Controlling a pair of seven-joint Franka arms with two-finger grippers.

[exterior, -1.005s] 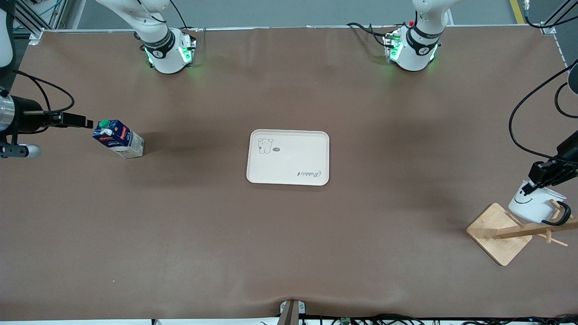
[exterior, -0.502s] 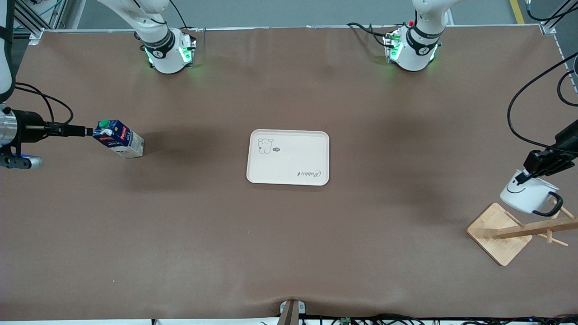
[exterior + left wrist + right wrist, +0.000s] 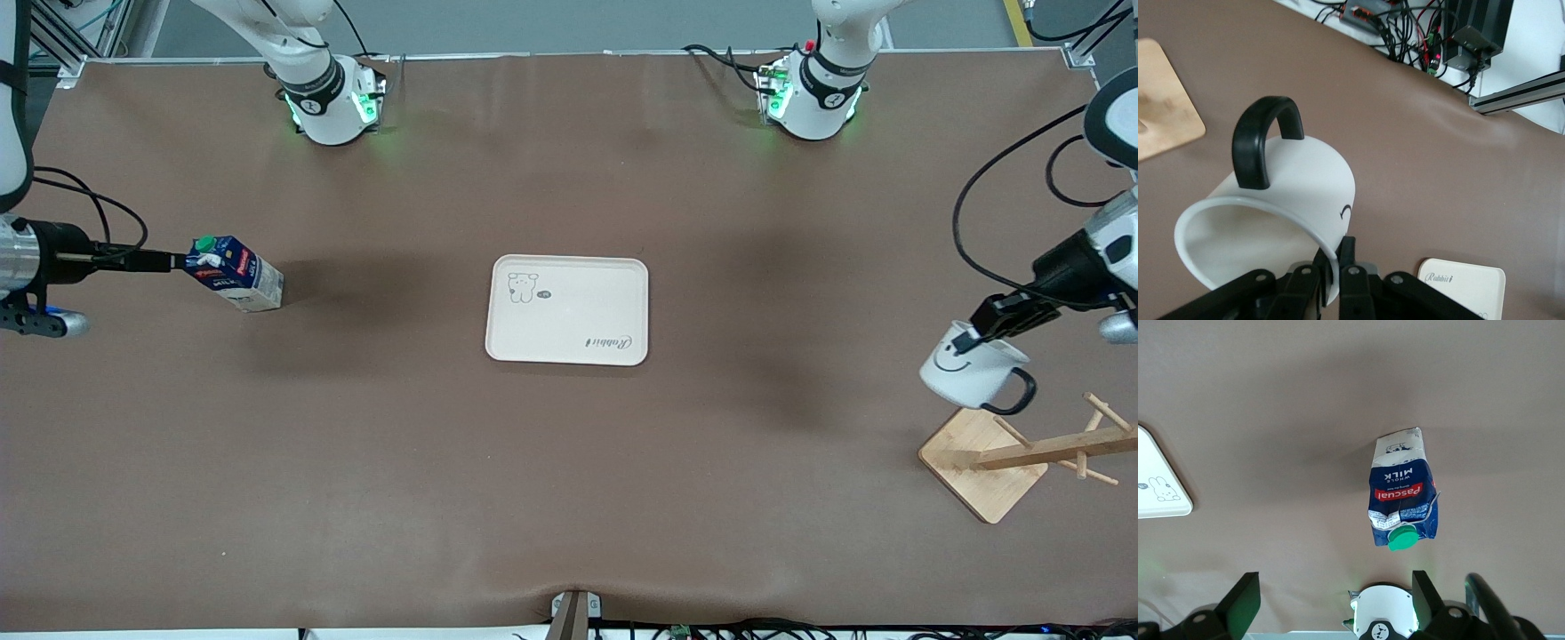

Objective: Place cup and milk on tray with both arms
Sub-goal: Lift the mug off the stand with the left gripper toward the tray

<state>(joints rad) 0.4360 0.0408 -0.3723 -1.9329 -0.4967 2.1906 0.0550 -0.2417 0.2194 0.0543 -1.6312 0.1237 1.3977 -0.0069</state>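
Above the table [image 3: 569,462], left gripper [image 3: 978,331] holds cup [image 3: 969,373].

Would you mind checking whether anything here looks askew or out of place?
The cup hangs tilted, pinched by its rim in the left gripper over the wooden rack. The milk, near the open right gripper, shows a crumpled top.

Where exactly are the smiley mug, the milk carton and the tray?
cup [image 3: 969,375], front view, on its white side just under the smile.
milk [image 3: 238,276], front view, on the blue label side.
tray [image 3: 569,311], front view, on its bare middle.
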